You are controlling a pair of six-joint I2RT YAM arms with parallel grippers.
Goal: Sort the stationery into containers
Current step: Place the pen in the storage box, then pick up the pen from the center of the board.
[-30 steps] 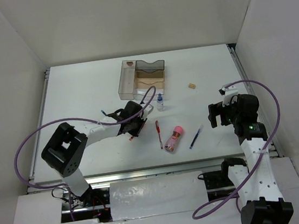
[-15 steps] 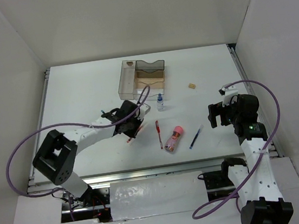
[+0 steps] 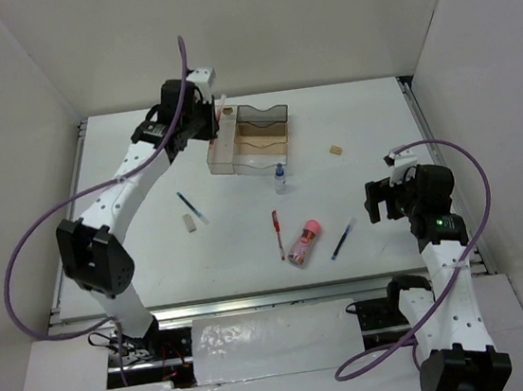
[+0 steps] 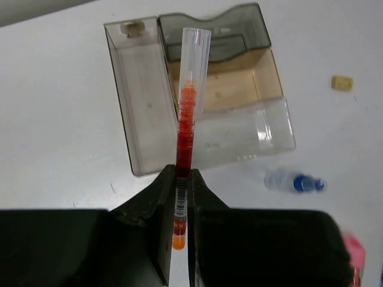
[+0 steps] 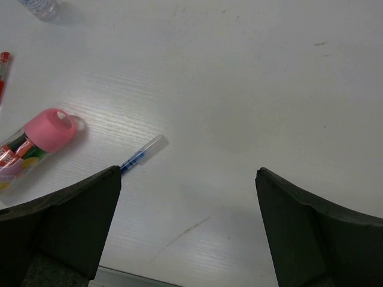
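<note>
My left gripper (image 4: 182, 173) is shut on a red pen (image 4: 187, 113) with a clear cap. The pen points out over the smoky organizer tray (image 4: 142, 170), about on the wall between its long narrow compartment and the tan-bottomed ones. From above, the left gripper (image 3: 212, 120) hangs at the tray (image 3: 222, 165)'s back left corner. On the table lie a second red pen (image 3: 278, 234), a pink tube (image 3: 304, 243), a blue pen (image 3: 343, 239), a blue-capped bottle (image 3: 280, 179), and beige blocks (image 3: 336, 150) (image 3: 190, 223). My right gripper (image 5: 188, 203) is open over bare table.
Another dark-blue pen (image 3: 191, 207) lies left of centre beside the near beige block. A small beige item (image 4: 133, 28) sits at the far end of the tray's narrow compartment. White walls enclose the table on three sides.
The left arm has swung from the table's front middle up to the tray, carrying the red pen. A dark-blue pen and a beige block now show where it was. The right arm stayed still.
</note>
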